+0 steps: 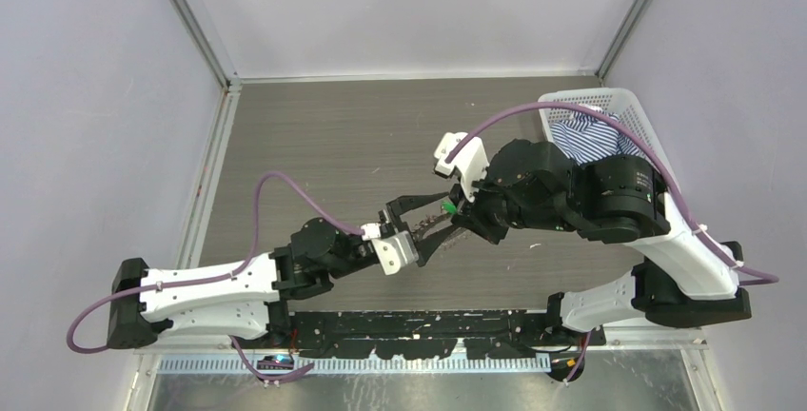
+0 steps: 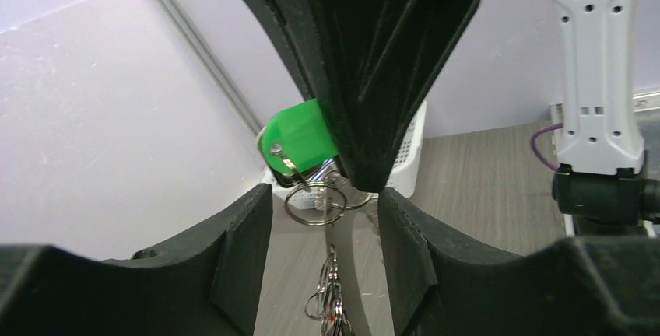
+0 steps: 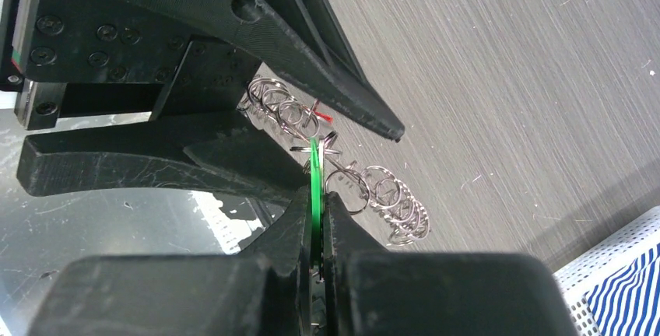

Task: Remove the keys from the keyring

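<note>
Now, starting at the near edge, the two arms are seen bolted side by side, and both are stretched toward the middle of the table [image 1: 333, 135]. A purple cable [image 1: 285, 183] is looped above the left arm.

At mid-table the two grippers are brought tip to tip. The left gripper [image 2: 324, 190] is held released, with its jaws spread wide and nothing pinched between them. A string of silvery keys [image 3: 389, 200], seen as linked metal loops, is hung in the gap between those spread fingers.

Just beyond, the right gripper [image 3: 315, 211] is clenched on the green-headed key [image 2: 300, 138]. In the right wrist view the green plastic head is seen edge-on, squeezed flat between the two pads. The thin wire keyring [image 2: 313, 222] is hung directly below that green head, just beside the right gripper's tips. The silvery keys are trailed from it down and toward the left gripper. Whether the bunch is touching the table cannot be told.

Farther back, at the far right, a white mesh basket [image 1: 571, 99] is set on the table. A blue-and-white striped cloth [image 1: 590, 140] is piled inside it.
</note>
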